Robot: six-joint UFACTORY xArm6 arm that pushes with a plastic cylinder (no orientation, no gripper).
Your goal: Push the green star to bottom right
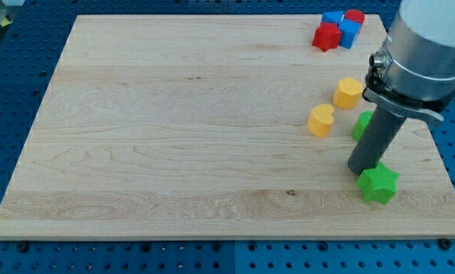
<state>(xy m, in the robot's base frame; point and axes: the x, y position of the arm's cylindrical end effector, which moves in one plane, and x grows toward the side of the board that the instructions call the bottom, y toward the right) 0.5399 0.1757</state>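
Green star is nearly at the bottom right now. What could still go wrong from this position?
1. The green star sits close to the board's bottom and right edges; a long push could slide it off.
2. My tip touches the star's upper-left side, off-centre, so it may spin or slip away sideways.
3. Another green block is partly hidden behind the rod; a sideways sweep might knock it.

Pale wooden board with visible grain and matt finish, green star and two yellow blocks of matt, smooth plastic look, dark matt rod, its mount of smooth grey metal look
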